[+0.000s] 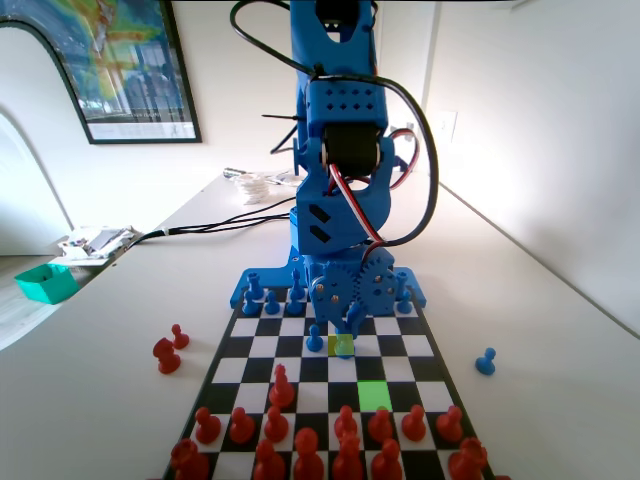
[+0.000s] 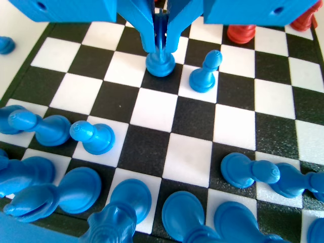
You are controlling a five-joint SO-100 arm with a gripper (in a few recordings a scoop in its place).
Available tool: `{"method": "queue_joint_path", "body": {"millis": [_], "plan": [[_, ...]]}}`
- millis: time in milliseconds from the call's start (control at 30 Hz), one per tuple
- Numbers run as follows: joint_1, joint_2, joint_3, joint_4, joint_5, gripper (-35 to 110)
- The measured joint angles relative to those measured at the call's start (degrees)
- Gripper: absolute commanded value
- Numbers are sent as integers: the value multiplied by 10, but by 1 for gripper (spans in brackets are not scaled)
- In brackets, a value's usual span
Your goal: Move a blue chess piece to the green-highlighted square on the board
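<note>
Claw point(image 2: 161, 40) is down on the board point(image 2: 233, 126), jaws closed tight around the slim stem of the blue chess piece point(image 2: 160, 63); its round base is still on or just above its square, can't tell which. In the fixed view that piece sits at the yellow-green tinted cell point(image 1: 342, 346), right under the arm, and the green-highlighted square point(image 1: 374, 395) is two rows nearer the camera and one column right, bare. Risks, my read: grip is high on a thin stem, so the piece could pivot or slip out on the lift. A blue pawn point(image 2: 204, 73) stands just beside it, on the right in the wrist view, so a low lift or sideways drag would likely clip it. The target borders the red front row point(image 1: 345, 422), so overshoot, or a wide claw opening on release, could topple a red piece. A tilted set-down could tip the piece too. Writing: none readable on board or arm; the framed poster point(image 1: 110, 65) on the wall has a text strip at the bottom, too small to read.
</note>
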Motion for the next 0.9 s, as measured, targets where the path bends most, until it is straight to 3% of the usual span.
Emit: {"method": "queue_joint_path", "body": {"millis": [200,533,900], "plan": [[-1,0,-30,31,-1,1],[-12,-4,-184,221,49,1],[-33,-107,-288,259,111,1]]}}
